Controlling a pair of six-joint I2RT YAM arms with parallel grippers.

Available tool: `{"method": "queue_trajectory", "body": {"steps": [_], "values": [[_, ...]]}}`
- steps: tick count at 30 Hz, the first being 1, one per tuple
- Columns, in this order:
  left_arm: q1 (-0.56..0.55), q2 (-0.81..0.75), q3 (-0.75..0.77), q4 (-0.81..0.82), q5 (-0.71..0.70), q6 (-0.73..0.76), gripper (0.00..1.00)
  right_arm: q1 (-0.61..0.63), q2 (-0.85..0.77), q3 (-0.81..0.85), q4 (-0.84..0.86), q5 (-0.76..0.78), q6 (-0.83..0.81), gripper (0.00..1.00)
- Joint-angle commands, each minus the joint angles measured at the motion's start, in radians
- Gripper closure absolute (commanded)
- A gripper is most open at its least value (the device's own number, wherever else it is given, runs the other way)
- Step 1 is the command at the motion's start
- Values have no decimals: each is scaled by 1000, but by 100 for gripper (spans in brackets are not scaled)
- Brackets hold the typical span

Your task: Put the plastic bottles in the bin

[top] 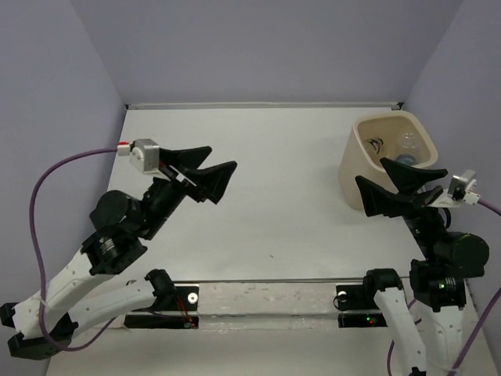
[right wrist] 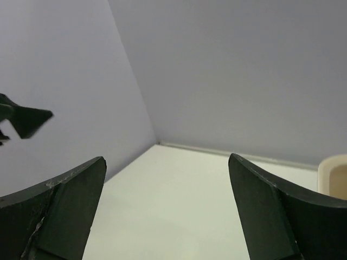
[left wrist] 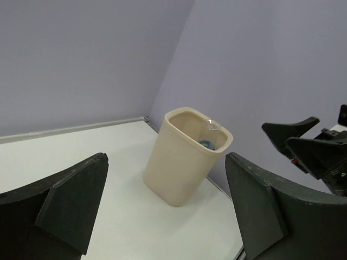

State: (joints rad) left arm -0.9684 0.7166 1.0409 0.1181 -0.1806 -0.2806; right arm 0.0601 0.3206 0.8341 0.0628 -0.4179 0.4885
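The cream-beige bin (top: 362,168) stands at the right back of the table; it also shows in the left wrist view (left wrist: 179,168) and at the right edge of the right wrist view (right wrist: 332,172). Clear plastic bottles (top: 407,145) lie inside it, one with a blue label (left wrist: 207,144). No bottle shows on the table. My left gripper (top: 210,168) is open and empty, raised over the left middle of the table. My right gripper (top: 385,188) is open and empty, hovering at the bin's near rim.
The white table (top: 266,196) is walled by lilac panels at the back and both sides. A metal rail (top: 266,298) with the arm bases runs along the near edge. A purple cable (top: 70,160) trails from the left wrist.
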Motion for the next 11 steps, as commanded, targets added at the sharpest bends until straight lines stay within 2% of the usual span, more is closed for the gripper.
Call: {"method": "queue_trajectory", "body": {"steps": [1, 11], "values": [[-3, -110, -47, -63, -134, 55, 1, 0, -38, -49, 39, -25, 22, 0], [-1, -183, -50, -101, -157, 106, 1, 0, -46, 129, 40, 86, -87, 0]]}}
